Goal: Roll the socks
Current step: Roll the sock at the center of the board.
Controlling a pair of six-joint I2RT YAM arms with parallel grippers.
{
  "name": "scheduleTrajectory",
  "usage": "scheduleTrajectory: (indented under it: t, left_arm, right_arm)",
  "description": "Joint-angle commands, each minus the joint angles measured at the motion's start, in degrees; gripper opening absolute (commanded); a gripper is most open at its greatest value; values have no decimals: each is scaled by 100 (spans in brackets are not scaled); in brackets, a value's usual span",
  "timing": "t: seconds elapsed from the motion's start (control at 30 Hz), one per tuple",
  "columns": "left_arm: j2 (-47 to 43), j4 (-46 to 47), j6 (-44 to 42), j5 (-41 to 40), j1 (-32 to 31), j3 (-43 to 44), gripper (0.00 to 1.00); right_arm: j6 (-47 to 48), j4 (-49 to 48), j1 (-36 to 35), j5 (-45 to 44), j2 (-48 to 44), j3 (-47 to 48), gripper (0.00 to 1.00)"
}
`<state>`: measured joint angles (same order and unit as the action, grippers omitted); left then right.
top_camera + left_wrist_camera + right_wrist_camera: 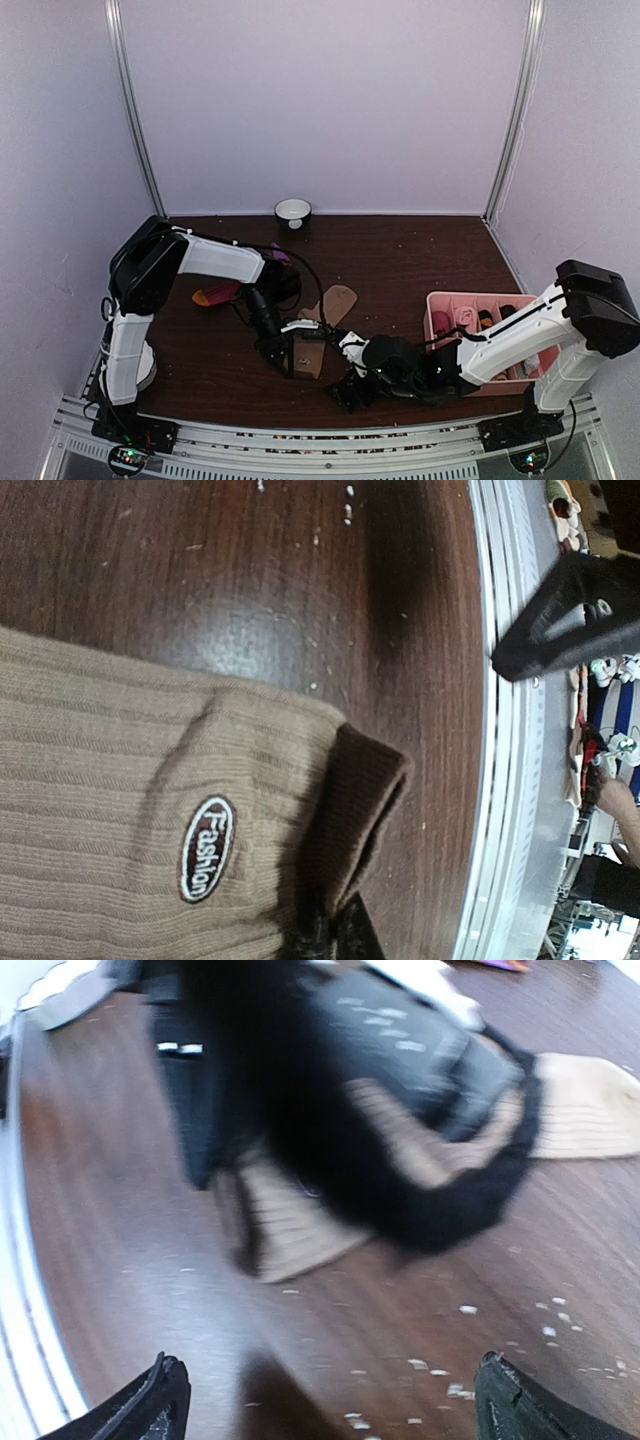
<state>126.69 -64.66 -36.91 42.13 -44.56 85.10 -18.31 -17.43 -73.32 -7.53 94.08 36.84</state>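
Observation:
The tan sock point(322, 325) lies flat at the table's middle, its toe end far and its cuff near. In the left wrist view it shows a "Fashion" label and a dark brown cuff point(364, 780). My left gripper point(282, 350) point(335, 935) is shut on that cuff end. My right gripper point(343, 388) point(335, 1410) hovers just near and right of the cuff, open wide with nothing between its fingers. The blurred tan sock point(295, 1225) lies ahead of it, partly behind the left gripper. The dark red sock point(218, 293), orange at one end, lies under the left arm, mostly hidden.
A pink divided tray point(437, 303) holding small rolled socks stands at the right, under the right arm. A white bowl point(293, 211) sits at the back wall. The metal rail point(500, 810) of the near table edge runs close to the sock's cuff.

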Motion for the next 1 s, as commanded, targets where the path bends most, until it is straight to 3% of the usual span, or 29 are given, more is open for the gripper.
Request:
scheduleTrajectory:
  t: [0.0, 0.07, 0.17, 0.4, 0.5, 0.63, 0.83, 0.97]
  left_arm:
    - [277, -159, 130, -244, 8, 52, 0]
    - [338, -159, 196, -325, 4, 88, 0]
    - [403, -106, 311, -365, 4, 115, 0]
    - [523, -27, 518, -645, 8, 254, 0]
    - [531, 40, 608, -770, 8, 261, 0]
    - [523, 41, 613, -787, 4, 261, 0]
    - [483, 42, 591, -777, 0, 248, 0]
    - [342, 77, 489, -702, 6, 159, 1]
  right_arm:
    - [-408, -276, 346, -352, -12, -224, 100]
    - [-389, -985, 573, 496, 111, -354, 100]
    - [-159, -930, 477, 739, 385, -17, 95]
    - [-481, -1678, 473, 1546, 1035, 375, 51]
    - [-859, -2330, 507, 1621, 1193, 212, 48]
    - [-1220, -2550, 595, 1609, 1449, 285, 35]
    - [-1453, -2818, 620, 1762, 1788, 417, 28]
    - [-1601, -2921, 670, 1729, 1832, 338, 10]
